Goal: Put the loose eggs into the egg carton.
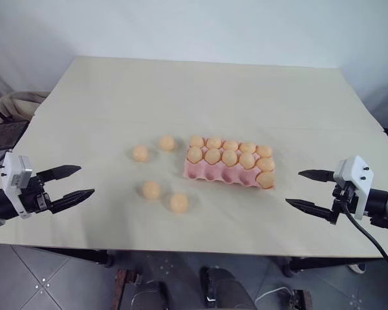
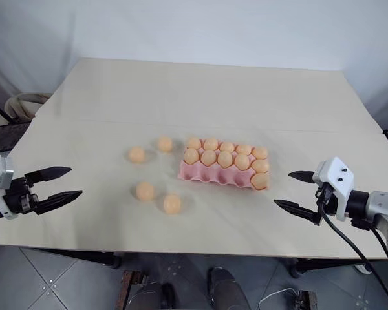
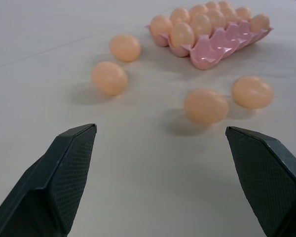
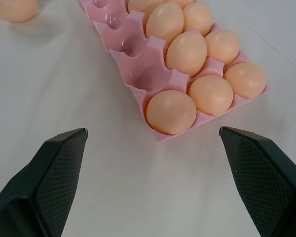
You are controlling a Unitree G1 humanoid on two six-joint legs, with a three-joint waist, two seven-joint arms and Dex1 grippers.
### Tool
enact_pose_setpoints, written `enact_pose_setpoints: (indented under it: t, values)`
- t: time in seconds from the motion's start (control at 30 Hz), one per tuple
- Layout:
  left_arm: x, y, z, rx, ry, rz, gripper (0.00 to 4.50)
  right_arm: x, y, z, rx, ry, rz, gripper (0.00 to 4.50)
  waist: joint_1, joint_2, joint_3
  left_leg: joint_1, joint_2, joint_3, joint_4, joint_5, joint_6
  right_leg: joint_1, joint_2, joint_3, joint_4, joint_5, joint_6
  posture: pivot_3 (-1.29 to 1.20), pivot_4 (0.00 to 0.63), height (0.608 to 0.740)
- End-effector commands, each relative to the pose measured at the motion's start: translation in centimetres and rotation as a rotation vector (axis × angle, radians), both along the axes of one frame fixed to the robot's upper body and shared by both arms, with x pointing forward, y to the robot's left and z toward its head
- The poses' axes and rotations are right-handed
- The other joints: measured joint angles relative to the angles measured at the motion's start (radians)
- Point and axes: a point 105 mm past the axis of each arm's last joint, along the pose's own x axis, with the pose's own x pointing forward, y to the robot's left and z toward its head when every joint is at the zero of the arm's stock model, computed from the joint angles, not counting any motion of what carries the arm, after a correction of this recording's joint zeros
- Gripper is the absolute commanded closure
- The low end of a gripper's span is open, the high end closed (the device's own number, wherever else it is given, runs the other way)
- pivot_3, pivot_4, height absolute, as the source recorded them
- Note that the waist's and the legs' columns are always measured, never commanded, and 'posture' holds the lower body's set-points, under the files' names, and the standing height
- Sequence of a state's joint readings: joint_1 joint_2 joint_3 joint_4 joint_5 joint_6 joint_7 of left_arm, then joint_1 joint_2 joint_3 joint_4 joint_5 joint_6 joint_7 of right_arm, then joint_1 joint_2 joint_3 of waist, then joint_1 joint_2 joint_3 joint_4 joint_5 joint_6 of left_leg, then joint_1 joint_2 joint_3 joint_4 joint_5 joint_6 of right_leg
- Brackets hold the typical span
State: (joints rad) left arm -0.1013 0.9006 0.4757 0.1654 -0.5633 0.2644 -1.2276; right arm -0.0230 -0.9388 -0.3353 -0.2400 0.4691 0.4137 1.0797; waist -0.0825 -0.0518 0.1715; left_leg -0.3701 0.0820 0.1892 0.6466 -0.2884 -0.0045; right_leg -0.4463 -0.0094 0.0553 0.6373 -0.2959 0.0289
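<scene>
Four loose eggs (image 1: pixel 151 189) lie left of the egg carton (image 1: pixel 213 172), nearer the left claw (image 1: pixel 70 184); both claws gape empty.

L gripper (image 1: pixel 72 183) sits low at the left, arm coming in from the side, white wrist block outboard, both black fingers aimed inward and about level. Jaws wide apart, nothing btwn them; fingers (image 3: pixel 64 177) show ribbed inner pads w/ a broad gap. R gripper (image 1: pixel 308 190) mirrors it at the right, white wrist block and a black cable trailing back along the forearm, fingers aimed inward and tipped slightly down. Jaws also spread wide, holding nothing; pads (image 4: pixel 54 173) well apart.
</scene>
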Motion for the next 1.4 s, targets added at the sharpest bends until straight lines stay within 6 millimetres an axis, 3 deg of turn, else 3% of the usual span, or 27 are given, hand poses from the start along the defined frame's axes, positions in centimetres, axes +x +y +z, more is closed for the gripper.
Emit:
enact_pose_setpoints:
  t: [0.03,0.3,0.7,1.03,1.23,1.4]
  values:
    - [0.1,0.1,1.3,0.011,-0.071,0.015,0.04,-0.1,0.1,0.7,-0.017,-0.033,0.011,0.0,0.0,0.0,0.0,0.0,0.0,0.0,0.0,0.0,0.0,0.0,0.0,0.0,0.0,0.0,0.0,0.0,0.15,0.74]
    - [0.4,0.0,2.0,-0.006,-0.078,0.067,0.04,-0.1,0.2,0.5,-0.012,-0.029,0.01,0.0,-0.002,0.0,0.0,0.0,0.0,0.0,0.0,0.0,0.0,0.0,0.0,0.0,0.0,0.0,0.001,0.0,0.15,0.74]
    - [-1.3,-0.8,1.9,0.037,-0.106,0.108,0.04,0.6,0.3,0.5,-0.01,-0.029,0.024,0.0,-0.003,0.001,0.001,0.0,0.0,0.0,0.0,0.0,0.0,0.0,0.0,0.0,0.0,0.0,0.0,0.0,0.15,0.74]
    - [-4.2,-6.4,0.2,-0.056,-0.083,0.144,0.04,0.6,0.3,0.8,0.008,-0.019,0.057,0.0,-0.001,0.001,0.001,0.001,0.0,0.0,0.0,0.0,0.0,0.002,0.0,0.001,-0.001,0.0,0.0,0.0,0.15,0.74]
    - [-5.5,-11.8,-1.1,-0.111,-0.051,0.065,0.04,1.4,0.1,0.9,0.002,-0.009,0.072,0.0,-0.003,0.002,0.001,0.001,-0.002,-0.001,0.002,0.001,-0.001,0.003,0.0,0.002,-0.001,0.001,0.001,0.0,0.15,0.74]
    - [-3.7,-14.6,-2.0,-0.143,-0.07,0.155,0.04,1.4,0.2,1.0,0.009,0.0,0.095,0.0,-0.002,0.002,0.001,0.003,-0.003,-0.004,0.003,0.002,0.001,0.008,0.0,0.002,-0.005,0.002,0.003,0.0,0.15,0.74]
